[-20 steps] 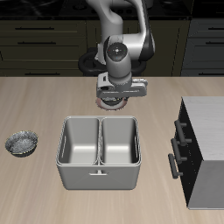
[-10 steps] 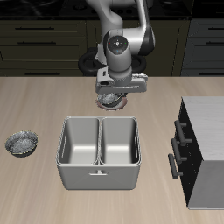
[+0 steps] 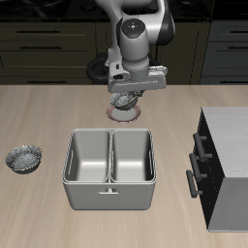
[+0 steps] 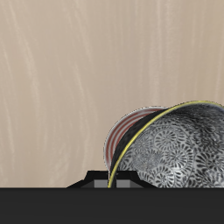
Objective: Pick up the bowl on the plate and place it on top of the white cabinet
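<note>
My gripper [image 3: 126, 96] is shut on the speckled grey bowl [image 3: 124, 101] and holds it tilted just above the pink-rimmed plate [image 3: 128, 115] behind the metal tub. In the wrist view the bowl [image 4: 179, 149] is close up, gripped at its rim, with the plate [image 4: 122, 138] showing behind it on the wooden table. The white cabinet [image 3: 229, 145] with its light top, dark front and black handles stands at the table's edge, nearer the front. A second, alike bowl [image 3: 24, 157] sits on the table on the far side of the tub from the cabinet.
A grey two-compartment metal tub [image 3: 108, 170] stands in the middle of the table, between the lone bowl and the cabinet. Dark kitchen cabinets line the back.
The gripper has risen with the bowl in it; the bowl has lifted off the plate and now hangs tilted above it.
</note>
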